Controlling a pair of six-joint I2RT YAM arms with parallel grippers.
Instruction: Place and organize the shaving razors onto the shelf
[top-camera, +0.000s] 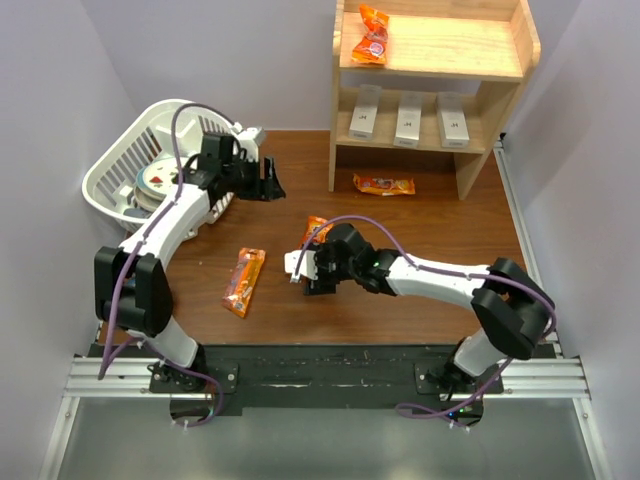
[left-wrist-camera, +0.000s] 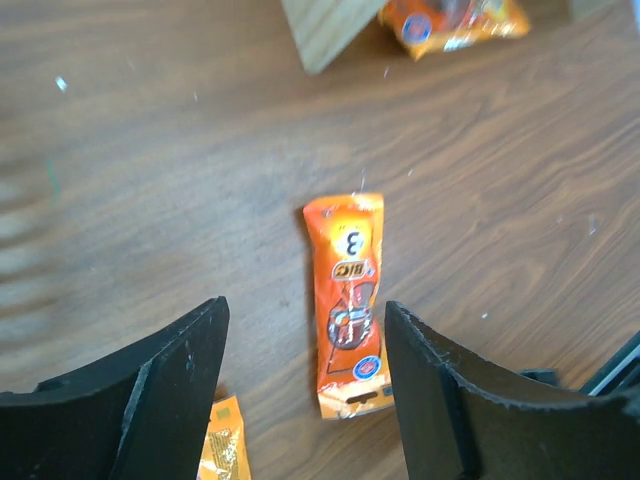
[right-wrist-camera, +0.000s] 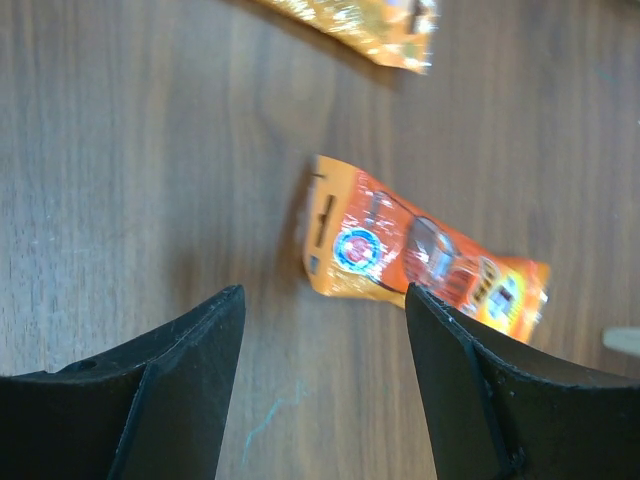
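- Brown wood-grain table; shelf at 1 o'clock, three white razor boxes side by side on its lower level.
- Loose orange packet flat on the table at mid-field; lettering reads BIC, so probably a razor pack awaiting shelving.
- Right gripper is the nearer: spread wide, empty. In its wrist view the packet lies toward 1 o'clock past the fingertips, long axis about 10-to-4.
- Left gripper also wide, empty, well apart.
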